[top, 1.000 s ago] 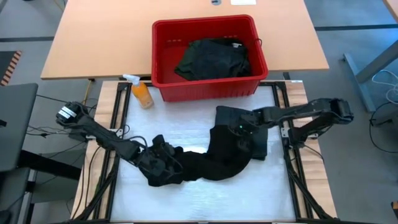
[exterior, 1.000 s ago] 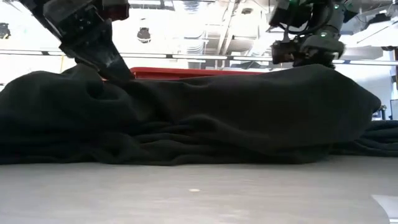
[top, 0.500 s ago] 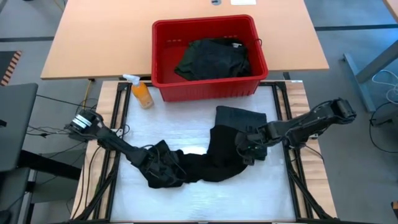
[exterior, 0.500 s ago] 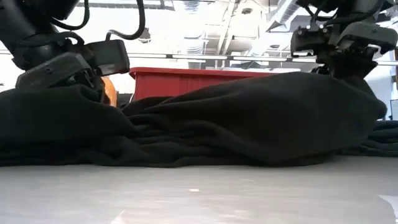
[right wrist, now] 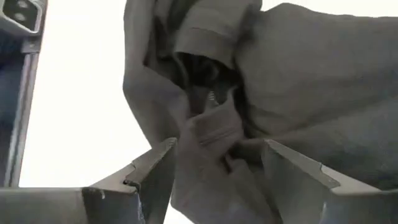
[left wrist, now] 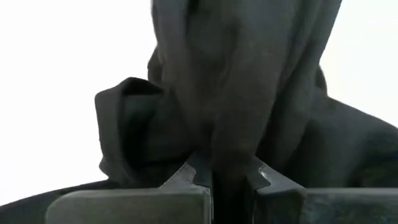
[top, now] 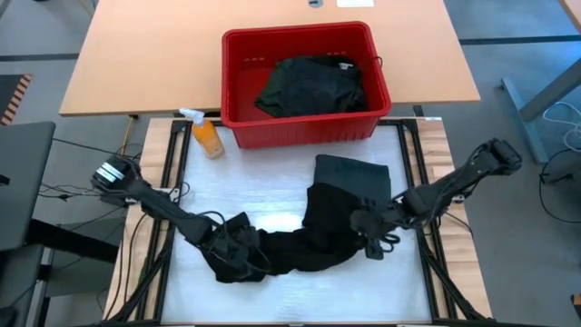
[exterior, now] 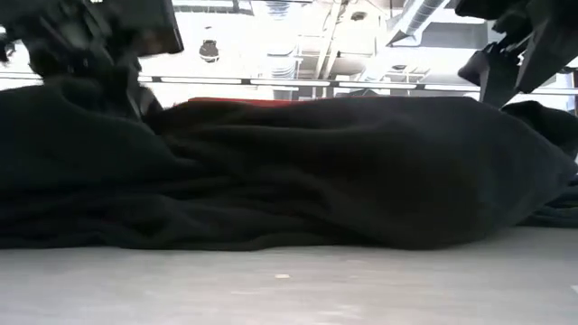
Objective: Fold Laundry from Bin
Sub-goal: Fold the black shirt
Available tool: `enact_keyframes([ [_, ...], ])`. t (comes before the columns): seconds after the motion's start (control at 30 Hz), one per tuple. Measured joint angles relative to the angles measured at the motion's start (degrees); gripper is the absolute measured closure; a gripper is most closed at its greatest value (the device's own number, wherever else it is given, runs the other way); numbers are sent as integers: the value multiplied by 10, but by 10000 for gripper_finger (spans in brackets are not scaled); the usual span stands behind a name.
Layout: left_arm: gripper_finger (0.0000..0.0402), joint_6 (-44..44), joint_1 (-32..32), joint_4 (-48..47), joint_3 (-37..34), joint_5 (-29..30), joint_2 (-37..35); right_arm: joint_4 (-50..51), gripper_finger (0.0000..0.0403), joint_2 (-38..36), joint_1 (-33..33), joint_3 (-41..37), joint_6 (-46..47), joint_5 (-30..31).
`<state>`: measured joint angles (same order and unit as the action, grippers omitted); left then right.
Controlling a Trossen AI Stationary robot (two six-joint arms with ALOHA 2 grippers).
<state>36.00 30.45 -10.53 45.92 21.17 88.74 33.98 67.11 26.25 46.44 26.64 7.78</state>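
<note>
The left gripper (top: 231, 257) is pinched tight on one end of the black shirt (top: 309, 241) lying on the white table (top: 272, 195). The right gripper (top: 374, 238) has its fingers wide apart at the shirt's other end, with cloth between them. More dark laundry (top: 311, 86) sits in the red bin (top: 238, 127) at the far side, near an orange spray bottle (top: 207, 134).

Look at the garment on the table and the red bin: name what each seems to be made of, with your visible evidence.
Black garment: soft matte cloth, likely knit; it bunches into limp folds, and the left gripper pinches it thin.
Red bin: apparently moulded plastic, smooth with a slight sheen; thick rigid rim and ribbed sides.
</note>
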Motion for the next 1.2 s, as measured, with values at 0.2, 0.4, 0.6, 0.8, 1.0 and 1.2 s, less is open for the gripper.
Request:
enact_keyframes([
  [0.2, 399, -15, 8, -9, 4, 33, -43, 4, 140, 8, 19, 0, -1, 45],
  [0.4, 399, -6, 18, -15, 4, 36, -44, 19, 140, 40, 19, 0, 0, 39],
  [0.6, 400, 12, 35, -27, 4, 51, -43, 48, 166, 77, 19, 0, 7, -14],
  [0.8, 400, 22, 50, -35, 4, 54, -43, 48, 320, 86, 18, 2, 14, -83],
  [1.0, 401, -19, 65, -19, 14, 82, -73, 49, 371, 51, 9, 68, -43, -94],
  [1.2, 400, -132, 92, -19, 54, 150, -164, 48, 380, -13, 10, 200, -179, -54],
])
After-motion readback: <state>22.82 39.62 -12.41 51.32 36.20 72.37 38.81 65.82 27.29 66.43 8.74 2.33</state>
